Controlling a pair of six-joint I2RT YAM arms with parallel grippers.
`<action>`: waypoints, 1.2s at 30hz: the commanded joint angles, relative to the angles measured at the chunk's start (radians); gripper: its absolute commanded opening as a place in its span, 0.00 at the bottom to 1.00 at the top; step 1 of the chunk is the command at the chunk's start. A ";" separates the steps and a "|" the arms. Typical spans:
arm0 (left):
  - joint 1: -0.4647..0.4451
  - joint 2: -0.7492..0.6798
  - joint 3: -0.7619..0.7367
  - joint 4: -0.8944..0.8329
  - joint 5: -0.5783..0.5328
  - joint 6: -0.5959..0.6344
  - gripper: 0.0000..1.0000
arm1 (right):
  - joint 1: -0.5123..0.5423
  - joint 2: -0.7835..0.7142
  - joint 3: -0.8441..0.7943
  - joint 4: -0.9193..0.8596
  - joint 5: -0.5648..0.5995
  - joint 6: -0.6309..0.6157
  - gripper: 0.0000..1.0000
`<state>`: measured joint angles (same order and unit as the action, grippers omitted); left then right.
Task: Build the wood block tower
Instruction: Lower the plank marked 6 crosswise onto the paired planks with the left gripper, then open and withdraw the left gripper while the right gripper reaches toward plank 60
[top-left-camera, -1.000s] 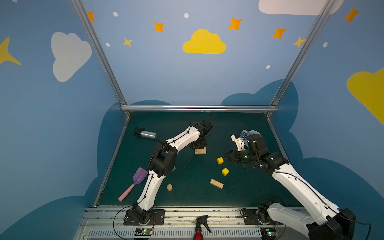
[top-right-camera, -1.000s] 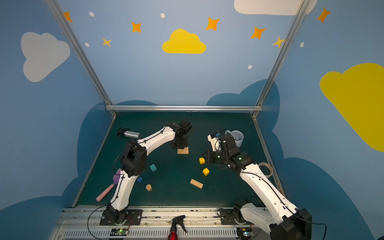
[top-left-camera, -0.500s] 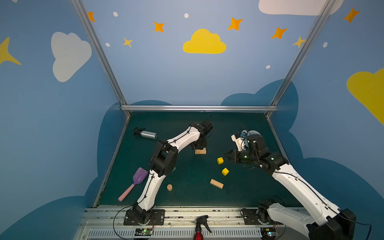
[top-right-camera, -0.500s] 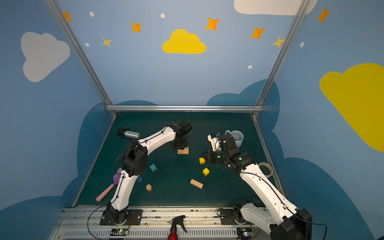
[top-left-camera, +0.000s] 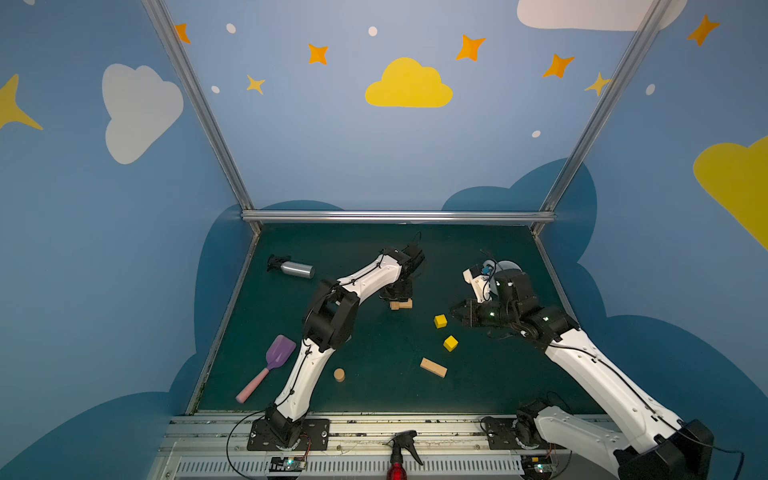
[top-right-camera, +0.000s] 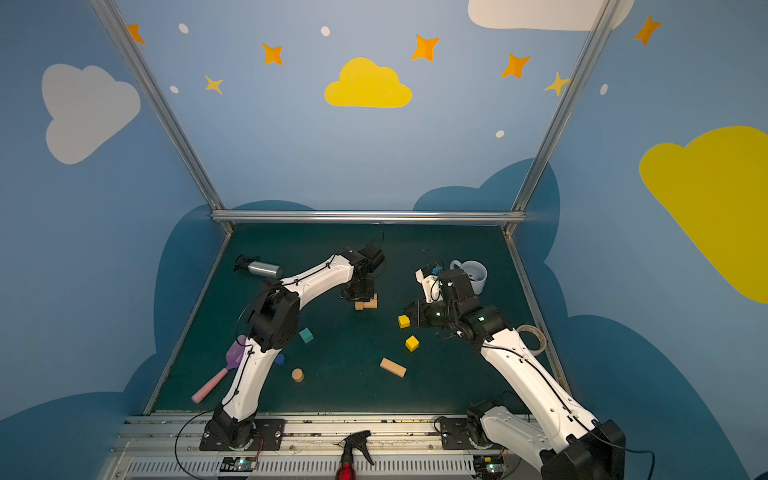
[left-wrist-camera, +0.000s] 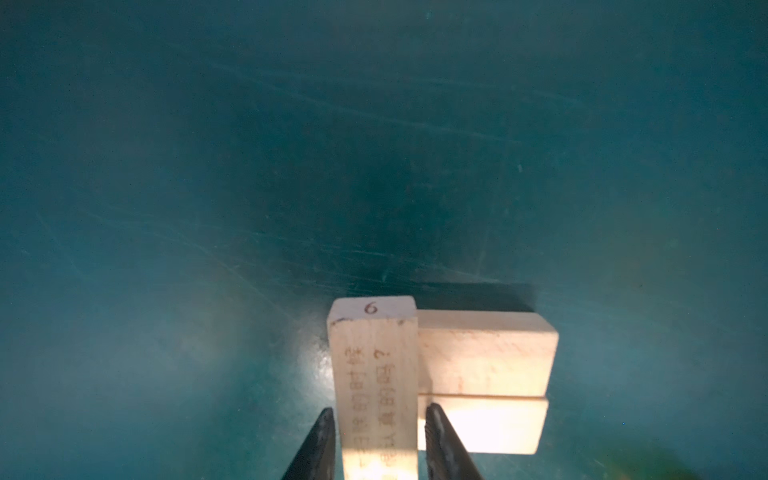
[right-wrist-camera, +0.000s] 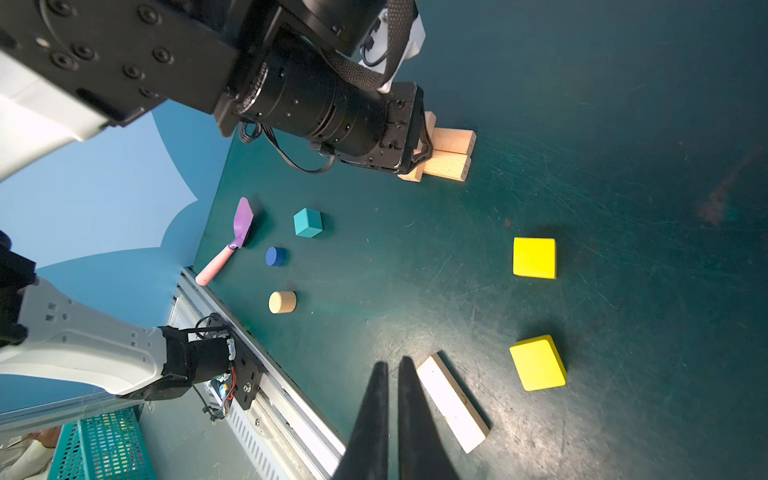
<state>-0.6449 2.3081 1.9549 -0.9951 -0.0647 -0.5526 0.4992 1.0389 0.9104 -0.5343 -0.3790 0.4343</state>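
Nearest lie one loose plank (top-left-camera: 433, 367), one tan cylinder (top-left-camera: 339, 374), one blue cylinder (top-right-camera: 279, 359), one teal cube (top-right-camera: 306, 335), then two yellow cubes (top-left-camera: 450, 343), well apart on the desk (top-left-camera: 457, 245). The right gripper (right-wrist-camera: 392, 362) hovers clenched and empty by the cubes. Farthest, the left gripper (left-wrist-camera: 378, 409) points down, released, astride the top plank (left-wrist-camera: 374, 365) of the three-plank tower (top-left-camera: 401, 305), open desk around.

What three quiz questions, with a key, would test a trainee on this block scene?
1. True or false: the right gripper is shut and holds nothing.
2. How many tan wooden planks lie away from the plank group at the left gripper? A one, B two, C three.
3. What colour is the short cylinder between the teal wooden cube and the tan wooden cylinder?
Key: 1 true; 2 A; 3 blue.
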 joint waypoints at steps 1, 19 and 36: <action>0.004 0.003 0.016 -0.019 -0.006 0.008 0.42 | 0.003 -0.020 -0.015 0.008 0.003 0.007 0.08; 0.004 -0.007 0.028 -0.023 -0.015 0.029 0.41 | 0.003 -0.040 -0.016 -0.005 0.009 0.009 0.09; 0.004 0.001 0.045 -0.034 -0.017 0.032 0.40 | 0.003 -0.045 -0.016 -0.010 0.015 0.010 0.09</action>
<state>-0.6434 2.3081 1.9858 -1.0042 -0.0704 -0.5274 0.4992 1.0111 0.9081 -0.5362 -0.3752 0.4412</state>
